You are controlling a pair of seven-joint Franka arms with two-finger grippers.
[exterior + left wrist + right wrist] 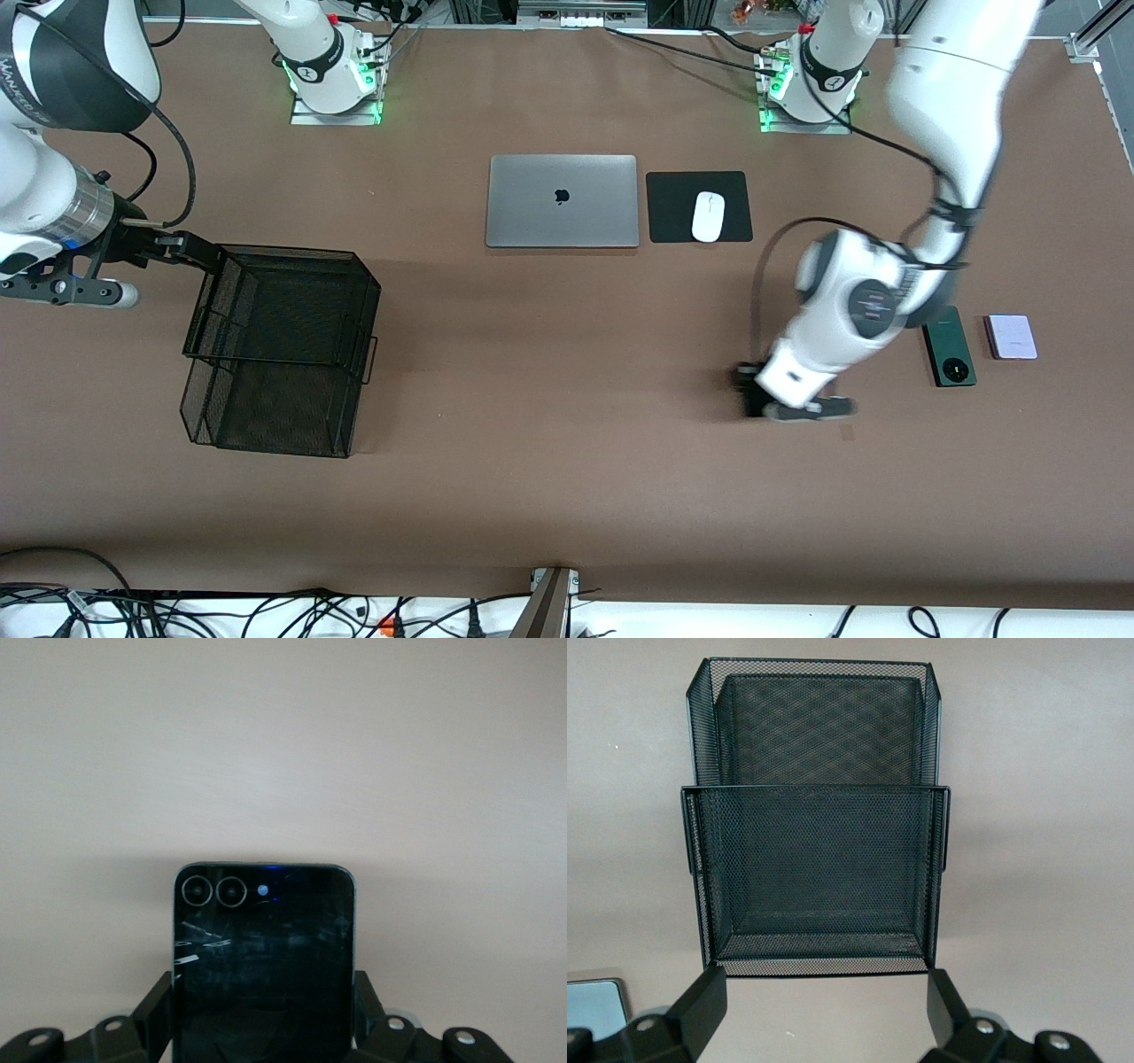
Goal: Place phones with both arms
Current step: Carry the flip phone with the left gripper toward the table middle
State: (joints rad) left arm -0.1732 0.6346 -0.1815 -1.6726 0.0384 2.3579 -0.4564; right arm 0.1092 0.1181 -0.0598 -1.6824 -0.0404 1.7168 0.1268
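The bench [567, 496] is wide and brown, with a flat, plain top. Many black cables lie along its edge nearest the front camera.

A black wire basket [279, 350] sits toward the right arm's end of the bench. It has two parts, one stepped above the other. Both look bare inside in the right wrist view.

The right pincer [177, 241] is high above the bench. Its fingers [700, 1001] stand wide apart and hold nothing.

The left pincer [753, 394] is low over the bench, toward the left arm's end. Its fingers [155, 1014] press on both sides of the black phone [264, 961], gripping it tight. The phone has two round camera rings near its top edge.

The green phone [950, 346] lies flat on the bench, just beside the left arm. The lilac phone [1012, 337] lies close beside it, not touching, nearer the end of the bench.

A grey laptop [563, 201] lies shut in the middle, farther from the front camera. Beside it a white mouse [708, 216] rests on a black mat [673, 208].
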